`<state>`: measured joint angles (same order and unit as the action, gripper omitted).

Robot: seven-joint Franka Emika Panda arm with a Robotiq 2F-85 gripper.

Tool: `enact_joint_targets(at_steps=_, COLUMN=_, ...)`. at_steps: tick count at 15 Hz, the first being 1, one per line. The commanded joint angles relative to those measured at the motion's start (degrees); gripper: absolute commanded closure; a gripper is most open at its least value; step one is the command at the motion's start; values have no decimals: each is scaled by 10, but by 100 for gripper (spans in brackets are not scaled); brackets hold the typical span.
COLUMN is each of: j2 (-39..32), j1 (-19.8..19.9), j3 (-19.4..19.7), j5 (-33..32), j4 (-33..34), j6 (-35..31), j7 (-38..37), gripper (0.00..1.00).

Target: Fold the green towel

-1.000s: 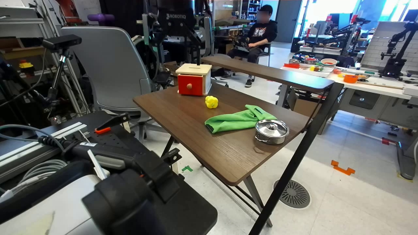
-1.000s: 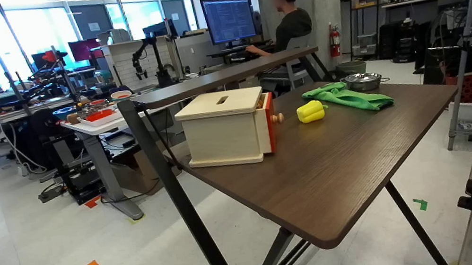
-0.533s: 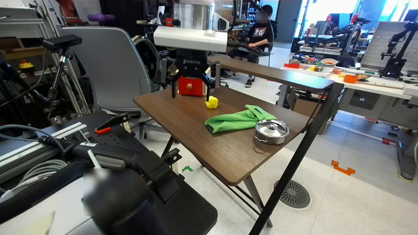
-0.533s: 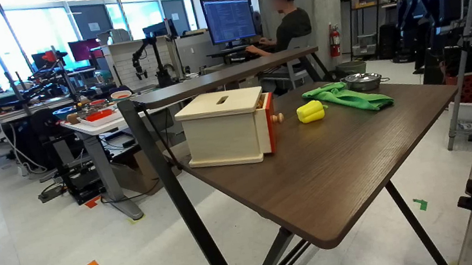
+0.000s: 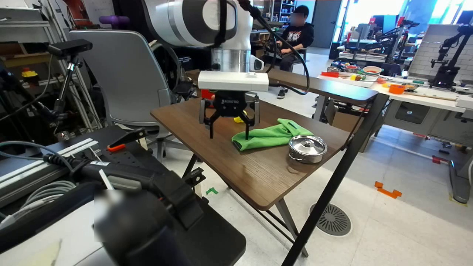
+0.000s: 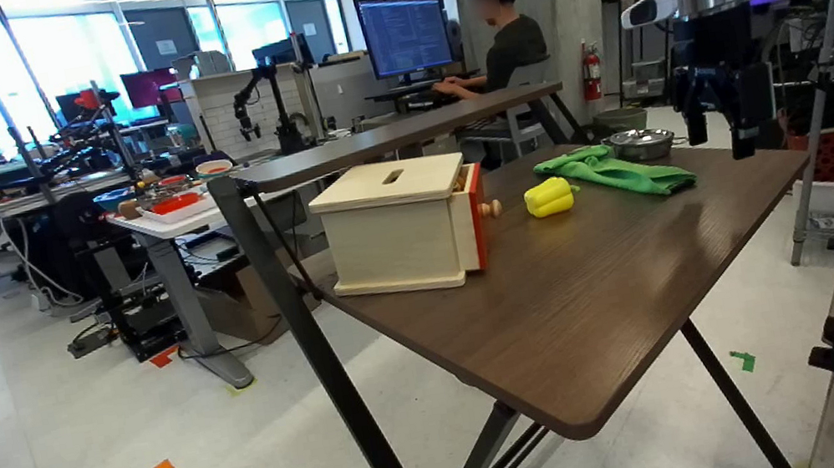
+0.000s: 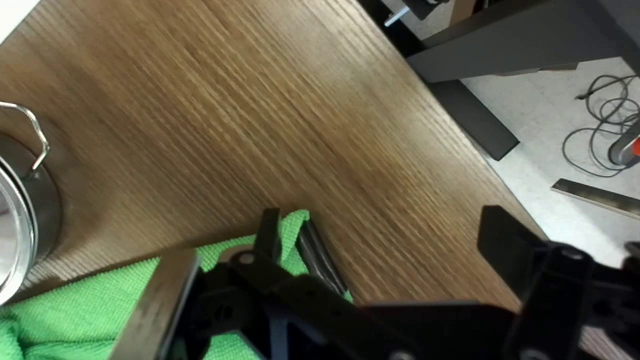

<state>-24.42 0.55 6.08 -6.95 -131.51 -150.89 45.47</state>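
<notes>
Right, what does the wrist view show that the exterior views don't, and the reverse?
Only the wrist view: a tangle of thin cable beyond the edge of the table.
Only the exterior views: the wooden box, the yellow toy and a seated person.
Both: the table, the green towel, the pot and the open end effector.

The pincer (image 7: 382, 227) partly hides the green towel (image 7: 85, 310).

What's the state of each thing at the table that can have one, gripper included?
Gripper: open, nothing held
Green towel: rumpled, not neatly folded
Metal pot: lid on
Wooden box: drawer pulled partly out
Yellow toy pepper: lying on its side
</notes>
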Motion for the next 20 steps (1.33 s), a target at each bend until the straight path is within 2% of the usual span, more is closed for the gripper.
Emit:
enact_joint_targets(at_steps=1, j2=-44, j1=4, j3=-5, j5=-64, j4=33, j6=-26, j7=-58, gripper=0)
enact_joint_targets(at_steps=4, j2=-59, j1=3, j3=-13, j5=-95, j4=45, j6=-36, j7=-91, gripper=0)
enact_joint_targets(at_steps=12, j2=-67, j1=7, j3=-49, j5=-91, j4=55, j6=-82, j7=-165, gripper=0)
enact_joint_targets(at_steps=20, j2=-65, j1=16, j3=-70, j5=-83, j4=44, j6=-77, j7=-181, gripper=0)
